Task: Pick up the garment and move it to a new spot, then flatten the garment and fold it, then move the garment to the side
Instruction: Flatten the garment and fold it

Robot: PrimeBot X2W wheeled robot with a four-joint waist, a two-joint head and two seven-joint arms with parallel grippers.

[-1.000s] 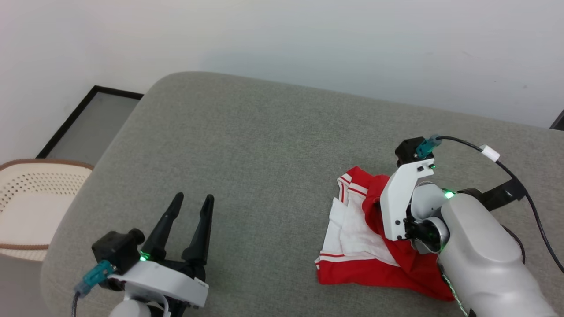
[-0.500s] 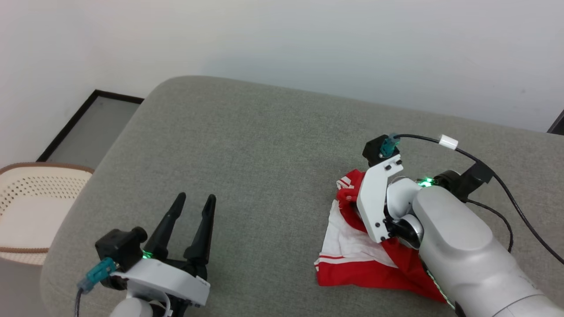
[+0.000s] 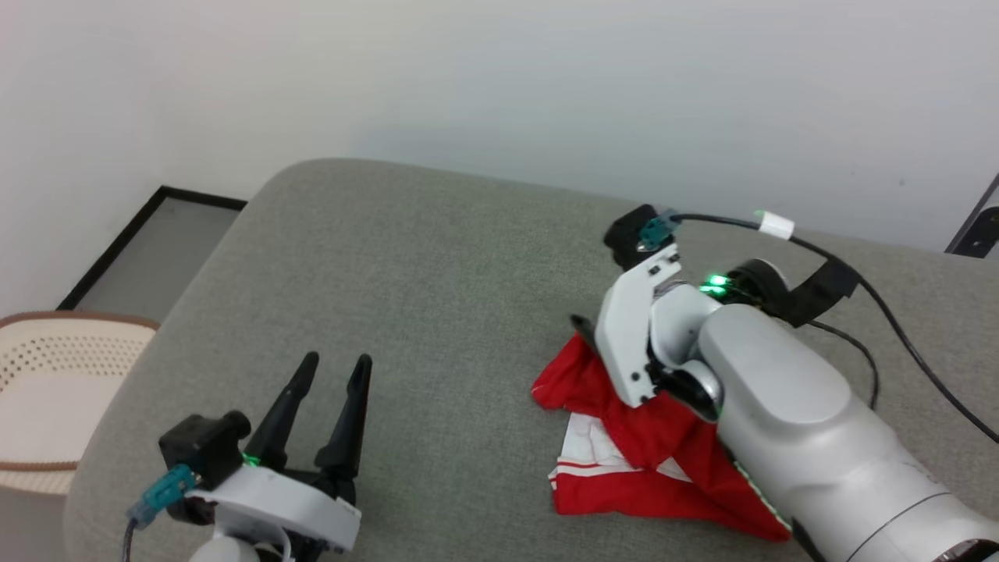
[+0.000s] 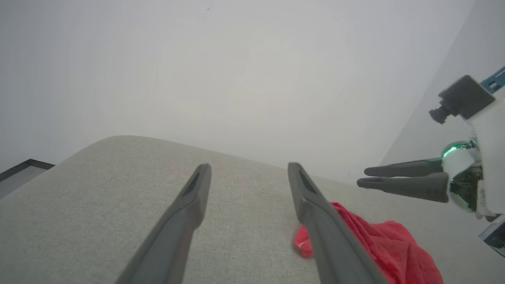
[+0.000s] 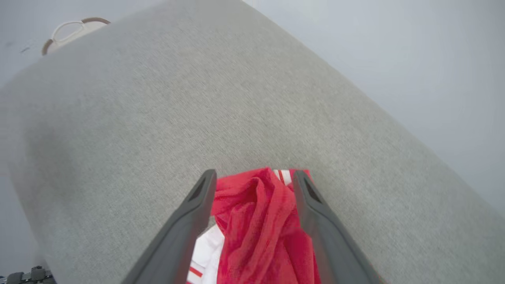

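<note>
Grey upholstered surface (image 3: 429,273) bears the crumpled red-and-white jersey garment (image 3: 640,445) beneath the right hand (image 5: 254,173), spread wide and empty; closing here would pinch only air.

Nothing legible is showing anywhere; tiny printing on the wrist joint (image 4: 469,189) behind the right gripper (image 4: 361,177) is reading as a blur.

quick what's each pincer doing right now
left pincer: open, holding nothing
right pincer: open, holding nothing, poised above the garment
</note>
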